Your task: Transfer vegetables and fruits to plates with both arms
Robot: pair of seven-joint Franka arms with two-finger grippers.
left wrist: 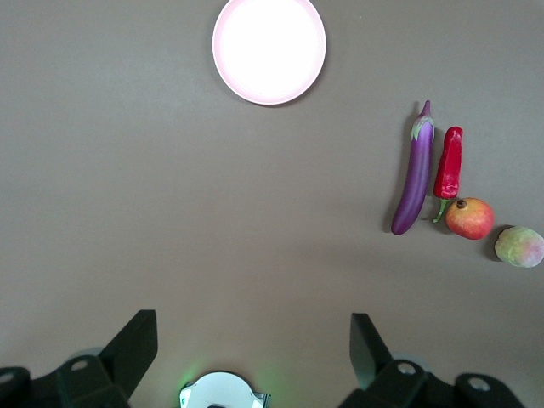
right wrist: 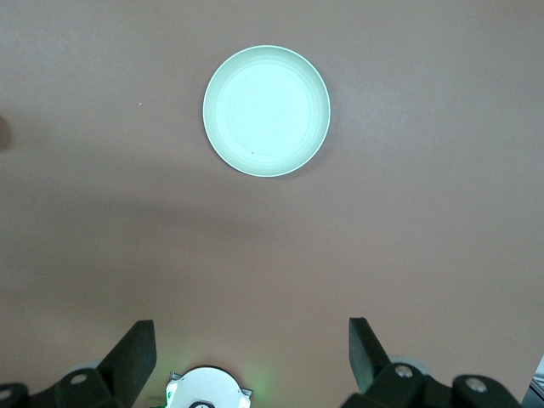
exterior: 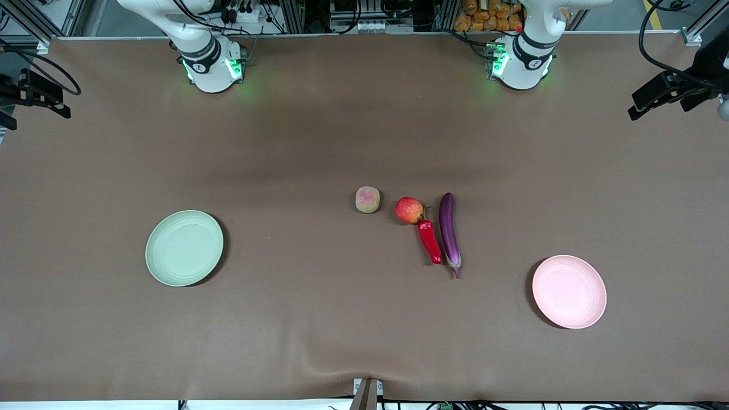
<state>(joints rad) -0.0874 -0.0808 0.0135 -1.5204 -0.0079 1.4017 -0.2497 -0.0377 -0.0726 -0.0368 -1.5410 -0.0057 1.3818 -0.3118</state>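
Observation:
A purple eggplant (exterior: 449,230), a red chili pepper (exterior: 430,241), a red apple (exterior: 409,210) and a pale yellow-green fruit (exterior: 368,199) lie close together mid-table. All show in the left wrist view: eggplant (left wrist: 415,174), chili (left wrist: 450,163), apple (left wrist: 470,218), pale fruit (left wrist: 519,246). The green plate (exterior: 184,247) lies toward the right arm's end, the pink plate (exterior: 569,291) toward the left arm's end. My left gripper (left wrist: 252,340) is open and empty, high over its base. My right gripper (right wrist: 252,342) is open and empty, high over its base, with the green plate (right wrist: 266,110) in view.
Brown cloth (exterior: 319,319) covers the table. The arms' green-lit bases (exterior: 213,68) (exterior: 519,62) stand along the edge farthest from the front camera. A black camera mount (exterior: 672,85) hangs at the left arm's end. The pink plate (left wrist: 269,49) shows in the left wrist view.

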